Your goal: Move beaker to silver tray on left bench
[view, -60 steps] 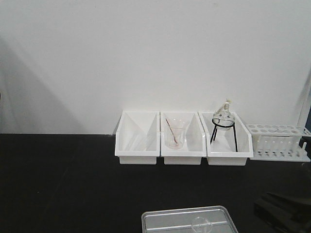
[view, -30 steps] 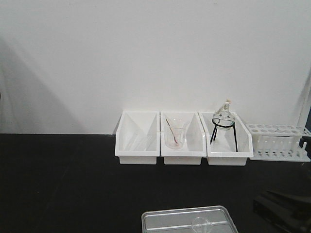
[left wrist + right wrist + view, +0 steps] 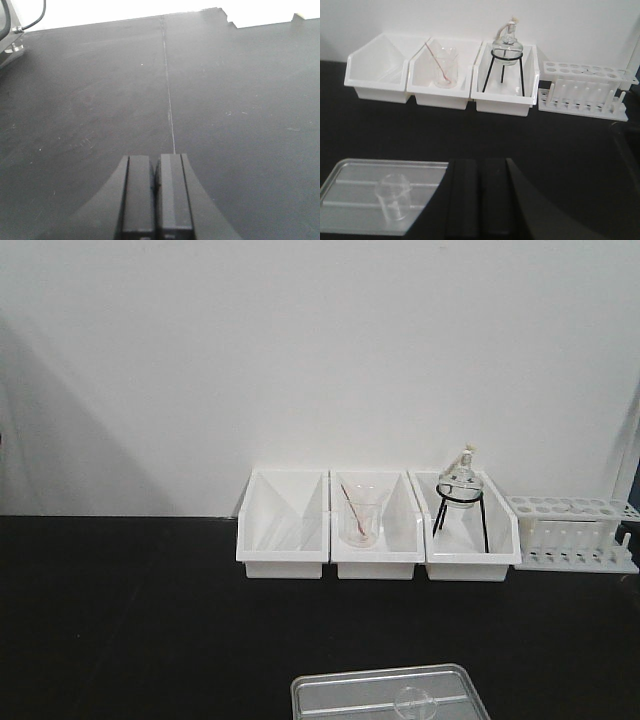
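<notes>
Your black bench [image 3: 120,620] runs under a plain white wall [image 3: 300,350], with the silver tray [image 3: 350,187] as the marker at its near edge. The beaker [image 3: 393,197] stands upright inside that tray. Behind the tray, against the wall, sit three white bins [image 3: 378,525]; a test-tube rack [image 3: 570,530] stands to their right. Your right gripper [image 3: 480,200] hangs well above the bench, fingers pressed together, holding nothing. Your left gripper [image 3: 156,192] is likewise closed and empty over bare dark countertop.
</notes>
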